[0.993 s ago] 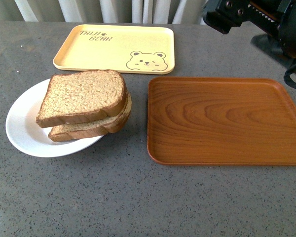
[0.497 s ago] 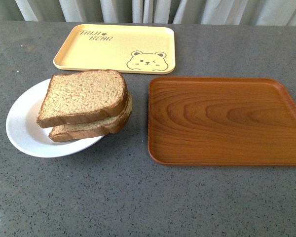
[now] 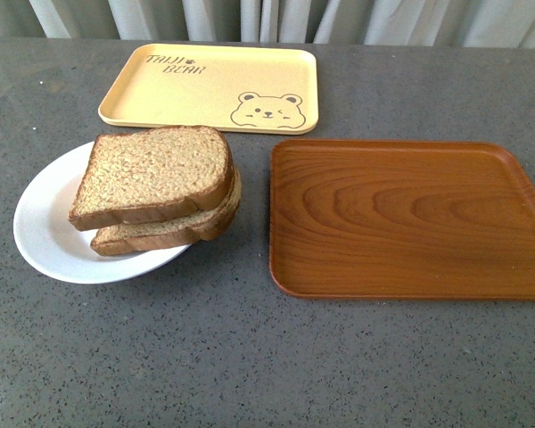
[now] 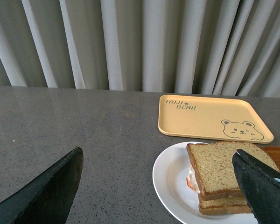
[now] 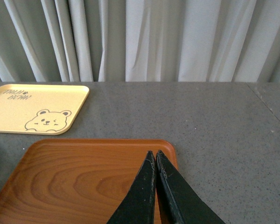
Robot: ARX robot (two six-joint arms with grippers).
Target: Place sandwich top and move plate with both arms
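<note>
Left gripper (image 4: 157,154): fingers spread wide, empty. Plate (image 4: 170,184) just ahead, between fingers, nearer one of them. That finger (image 4: 259,182) overlaps top slice (image 4: 224,165) in wrist view; cannot tell if touching. Top slice lies on lower slice (image 4: 221,205), on plate. Right gripper (image 5: 155,153): fingers pressed together, nothing held, tips overlap brown tray (image 5: 74,177) in wrist view but are not over it.

The left gripper (image 4: 157,151) stands wide open in its wrist view. Its two black fingers (image 4: 56,191) are spread far apart, one at each side of the picture, with both tapered tips pointing forward. The right gripper (image 5: 155,153) has its two dark fingers (image 5: 142,191) pressed flat together along their length, meeting in a single narrow point.
</note>
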